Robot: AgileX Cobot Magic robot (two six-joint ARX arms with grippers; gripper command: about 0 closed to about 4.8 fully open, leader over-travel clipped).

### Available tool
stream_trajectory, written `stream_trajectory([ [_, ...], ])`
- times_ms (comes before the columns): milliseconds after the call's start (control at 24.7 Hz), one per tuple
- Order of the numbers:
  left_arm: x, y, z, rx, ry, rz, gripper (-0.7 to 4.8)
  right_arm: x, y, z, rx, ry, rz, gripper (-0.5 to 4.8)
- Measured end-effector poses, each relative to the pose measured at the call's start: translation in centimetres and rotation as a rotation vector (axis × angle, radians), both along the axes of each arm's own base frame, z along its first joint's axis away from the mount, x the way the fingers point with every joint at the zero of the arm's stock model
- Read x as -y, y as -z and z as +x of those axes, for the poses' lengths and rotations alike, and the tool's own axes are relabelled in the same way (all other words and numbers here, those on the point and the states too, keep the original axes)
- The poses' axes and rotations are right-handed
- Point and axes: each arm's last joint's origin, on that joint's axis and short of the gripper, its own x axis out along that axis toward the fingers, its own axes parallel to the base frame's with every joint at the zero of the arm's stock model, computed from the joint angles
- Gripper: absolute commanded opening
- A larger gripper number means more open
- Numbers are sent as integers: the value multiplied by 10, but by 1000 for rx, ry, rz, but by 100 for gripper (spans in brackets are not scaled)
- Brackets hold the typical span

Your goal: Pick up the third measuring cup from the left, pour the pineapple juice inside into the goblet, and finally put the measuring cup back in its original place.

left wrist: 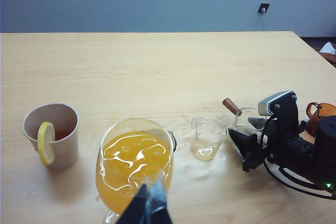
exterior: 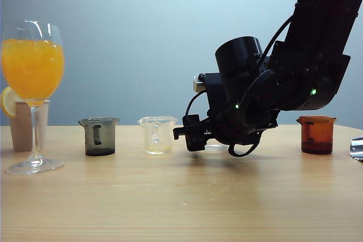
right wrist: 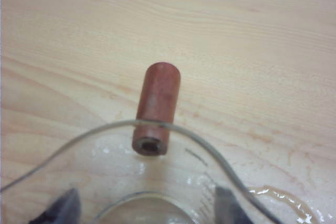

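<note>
The third measuring cup (right wrist: 173, 171) is clear with a brown wooden handle (right wrist: 156, 103). It stands on the pale wood table, and a thin pale layer of pineapple juice lies in its bottom. My right gripper (right wrist: 148, 208) reaches around it, its fingers open on each side of its wall. In the exterior view this gripper (exterior: 184, 134) hides most of the cup (exterior: 216, 147). The goblet (exterior: 33, 72) stands at the far left, full of orange drink. My left gripper (left wrist: 149, 205) hangs shut just in front of the goblet (left wrist: 135, 161).
A smoky grey cup (exterior: 100, 136) and a clear cup (exterior: 157, 134) stand between goblet and right gripper. An amber cup (exterior: 316, 134) sits further right. A paper cup with a lemon slice (left wrist: 52, 135) stands by the goblet. Wet drops (right wrist: 283, 198) lie beside the third measuring cup.
</note>
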Motion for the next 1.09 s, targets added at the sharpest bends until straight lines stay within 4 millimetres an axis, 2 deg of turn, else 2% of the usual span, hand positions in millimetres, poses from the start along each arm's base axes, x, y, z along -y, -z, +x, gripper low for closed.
stream_trajectory([
  [41, 0, 0, 0, 0, 0, 0, -5, 0, 0, 0, -1, 0, -1, 404],
  [162, 0, 0, 0, 0, 0, 0, -5, 0, 0, 0, -1, 1, 2, 414],
  [203, 0, 0, 0, 0, 0, 0, -5, 0, 0, 0, -1, 1, 1, 468],
  [243, 0, 0, 0, 0, 0, 0, -5, 0, 0, 0, -1, 1, 1, 479],
  [608, 0, 0, 0, 0, 0, 0, -5, 0, -1, 0, 2, 1, 4, 479],
  [1094, 0, 0, 0, 0, 0, 0, -5, 1, -15, -3, -12, -3, -5, 479],
])
